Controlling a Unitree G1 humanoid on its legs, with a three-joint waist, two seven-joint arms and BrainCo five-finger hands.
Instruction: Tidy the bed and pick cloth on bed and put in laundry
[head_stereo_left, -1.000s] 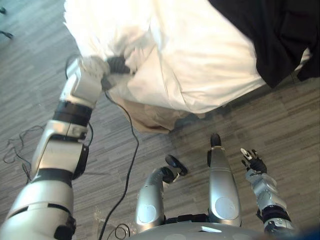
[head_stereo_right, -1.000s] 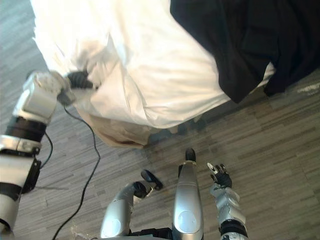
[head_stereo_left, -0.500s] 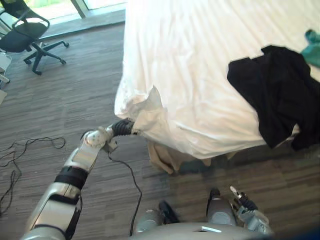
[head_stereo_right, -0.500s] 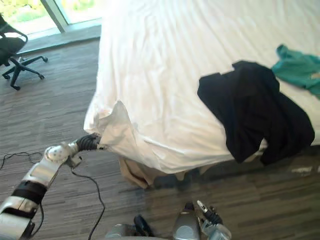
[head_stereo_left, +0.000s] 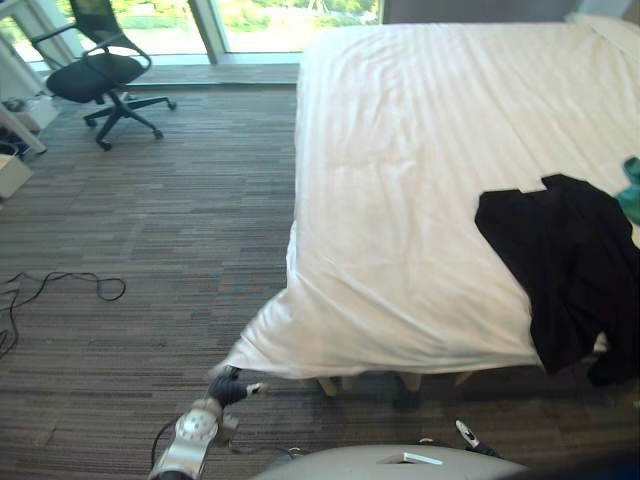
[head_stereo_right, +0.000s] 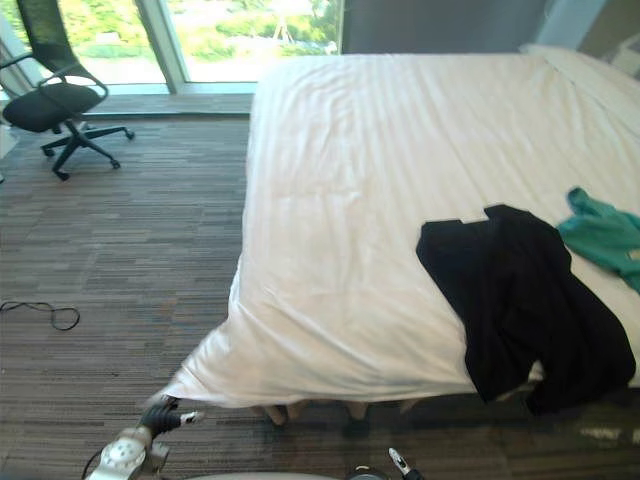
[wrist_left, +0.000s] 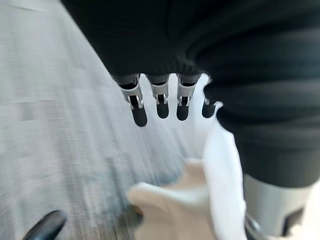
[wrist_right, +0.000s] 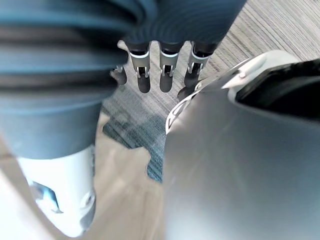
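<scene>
A black cloth (head_stereo_left: 560, 270) lies on the bed's white sheet (head_stereo_left: 420, 180) near the right front edge and hangs partly over it. A teal cloth (head_stereo_right: 605, 235) lies just beyond it to the right. My left hand (head_stereo_left: 232, 387) is low over the floor just below the sheet's front left corner (head_stereo_left: 262, 350), apart from it. In the left wrist view its fingers (wrist_left: 160, 102) are straight, with nothing held and the white sheet (wrist_left: 222, 170) past them. My right hand (head_stereo_left: 466, 434) shows at the bottom edge, its fingers (wrist_right: 160, 70) straight and empty.
A black office chair (head_stereo_left: 100, 75) stands at the far left by the window. A loose cable (head_stereo_left: 70, 285) lies on the striped floor to the left. Folds of a beige bed skirt (head_stereo_left: 330, 385) show under the front edge. Open floor lies left of the bed.
The camera has lifted, so more of the bed shows. My left hand has let go of the sheet's corner and opened; the sheet's corner still flares out toward the hand.
</scene>
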